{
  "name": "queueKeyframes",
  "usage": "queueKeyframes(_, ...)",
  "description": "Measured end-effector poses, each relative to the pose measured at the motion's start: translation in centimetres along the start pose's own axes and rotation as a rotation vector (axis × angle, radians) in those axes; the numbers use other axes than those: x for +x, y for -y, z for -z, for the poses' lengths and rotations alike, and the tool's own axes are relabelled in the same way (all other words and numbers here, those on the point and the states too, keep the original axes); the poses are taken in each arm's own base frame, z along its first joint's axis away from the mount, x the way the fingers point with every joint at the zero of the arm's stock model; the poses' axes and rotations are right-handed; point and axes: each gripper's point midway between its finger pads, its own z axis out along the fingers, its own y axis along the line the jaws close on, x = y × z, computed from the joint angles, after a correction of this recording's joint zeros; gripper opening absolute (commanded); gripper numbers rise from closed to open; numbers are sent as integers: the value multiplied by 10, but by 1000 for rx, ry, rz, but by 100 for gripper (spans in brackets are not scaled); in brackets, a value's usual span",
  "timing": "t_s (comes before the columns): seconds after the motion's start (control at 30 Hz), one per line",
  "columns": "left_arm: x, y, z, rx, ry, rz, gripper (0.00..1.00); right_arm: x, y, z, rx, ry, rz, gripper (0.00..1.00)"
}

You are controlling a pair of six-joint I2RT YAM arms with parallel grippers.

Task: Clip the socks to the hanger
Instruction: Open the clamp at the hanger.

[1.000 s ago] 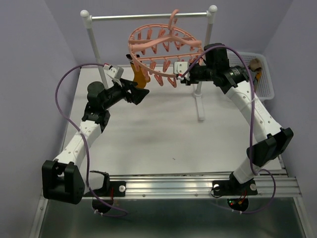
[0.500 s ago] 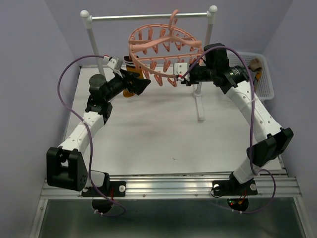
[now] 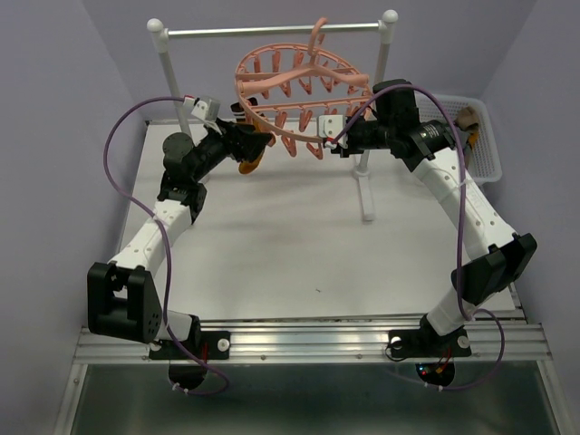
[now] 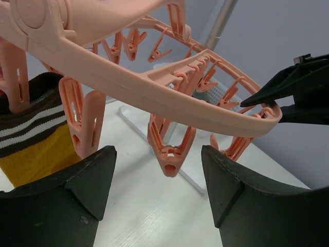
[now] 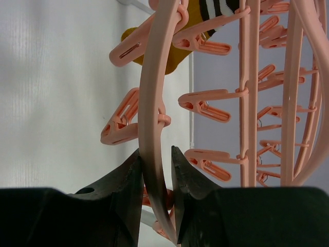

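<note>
A mustard sock (image 4: pixel 36 149) with a dark striped cuff hangs from a clip at the left of the left wrist view, under the pink hanger (image 4: pixel 154 98). The hanger hooks on the rail (image 3: pixel 272 30) at top centre of the overhead frame. The left gripper (image 4: pixel 157 170) is released, with a free clip (image 4: pixel 169 154) showing between its jaws. The right gripper (image 5: pixel 156 164) is clenched on the hanger's rim. The sock looks light and limp, best pinched at the cuff. The hanger looks stiff but likely to swing.
</note>
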Motion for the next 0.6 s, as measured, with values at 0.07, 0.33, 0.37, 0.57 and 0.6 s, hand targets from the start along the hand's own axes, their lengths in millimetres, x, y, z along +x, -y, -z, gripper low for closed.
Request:
queueKeyframes(0.07, 0, -1, 0, -5, 3, 0, 74, 0, 0, 0, 0, 0, 0, 27)
queueKeyframes(0.33, 2, 3, -9, 9, 2, -21, 74, 1, 0, -1, -2, -1, -1, 27)
queueKeyframes(0.37, 2, 4, -9, 14, 2, -24, 74, 1, 0, -1, -3, -1, -2, 27)
queueKeyframes(0.57, 0, 7, -13, 51, 17, -48, 67, 2, -1, -3, -5, -2, -3, 27)
queueKeyframes(0.6, 1, 8, -13, 60, 16, -49, 67, 2, -1, -3, -6, -2, -4, 27)
